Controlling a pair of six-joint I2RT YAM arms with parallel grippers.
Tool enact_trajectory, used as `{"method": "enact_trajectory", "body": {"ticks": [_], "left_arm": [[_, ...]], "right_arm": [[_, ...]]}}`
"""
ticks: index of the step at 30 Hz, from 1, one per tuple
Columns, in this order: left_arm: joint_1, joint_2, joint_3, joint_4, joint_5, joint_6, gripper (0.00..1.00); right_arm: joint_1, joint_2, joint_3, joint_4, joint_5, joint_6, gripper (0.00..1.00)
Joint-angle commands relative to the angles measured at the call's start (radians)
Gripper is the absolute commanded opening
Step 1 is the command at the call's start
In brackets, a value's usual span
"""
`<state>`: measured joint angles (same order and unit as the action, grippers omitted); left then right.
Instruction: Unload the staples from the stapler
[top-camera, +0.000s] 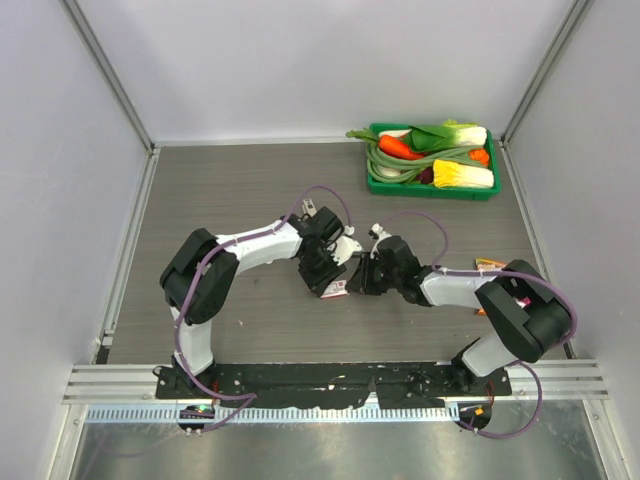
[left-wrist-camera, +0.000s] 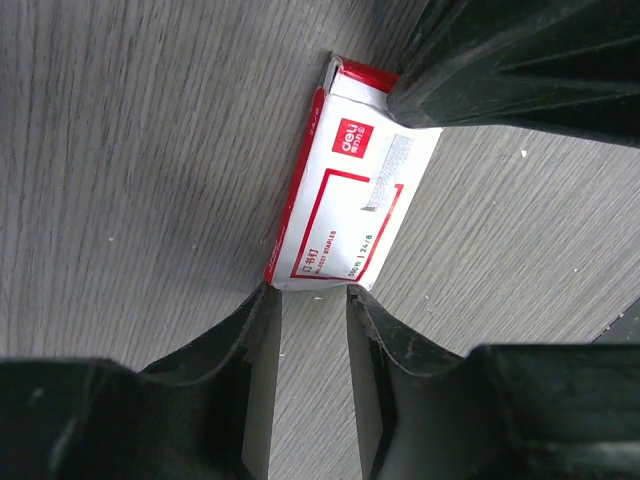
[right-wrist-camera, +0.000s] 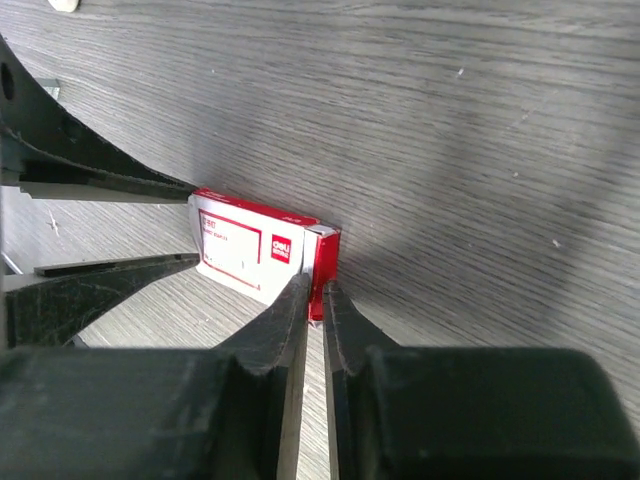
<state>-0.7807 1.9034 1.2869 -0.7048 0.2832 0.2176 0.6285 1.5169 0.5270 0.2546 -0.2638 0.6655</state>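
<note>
At frame centre the left gripper (left-wrist-camera: 311, 298) clasps one end of the box (left-wrist-camera: 340, 200), fingers spread to its width, while the right gripper (right-wrist-camera: 313, 292), almost closed, pinches the opposite red flap.

Right jaws on red-white box (right-wrist-camera: 245, 250) flap

Lab robot cell: white walls (top-camera: 300, 60), alu frame (top-camera: 110, 75), woodgrain table (top-camera: 230, 190).

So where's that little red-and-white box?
Mid-table in the top view, the box lies between the left gripper and right gripper, one at each end, well in front of the green vegetable tray.
</note>
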Motion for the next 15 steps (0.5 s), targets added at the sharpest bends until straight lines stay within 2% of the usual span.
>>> {"method": "enact_trajectory", "body": {"ticks": [1,5,9,12,14,15], "left_arm": [[-0.005,0.011,0.043,0.047,0.013,0.003,0.36],[0.001,0.005,0.06,0.021,0.019,0.002,0.37],[0.012,-0.018,0.071,-0.002,0.036,-0.003,0.42],[0.027,-0.035,0.091,-0.03,0.059,-0.011,0.47],[0.038,-0.05,0.118,-0.064,0.094,-0.026,0.51],[0.053,-0.061,0.126,-0.071,0.109,-0.032,0.53]], "right_arm": [[0.023,-0.047,-0.039,-0.077,0.032,-0.018,0.2],[-0.006,-0.136,-0.084,-0.118,0.051,-0.018,0.33],[-0.041,-0.218,-0.102,-0.136,0.052,-0.014,0.54],[-0.062,-0.273,-0.094,-0.159,0.054,-0.012,0.57],[-0.081,-0.32,-0.085,-0.166,0.058,-0.01,0.65],[-0.085,-0.336,-0.079,-0.172,0.06,-0.009,0.66]]}}
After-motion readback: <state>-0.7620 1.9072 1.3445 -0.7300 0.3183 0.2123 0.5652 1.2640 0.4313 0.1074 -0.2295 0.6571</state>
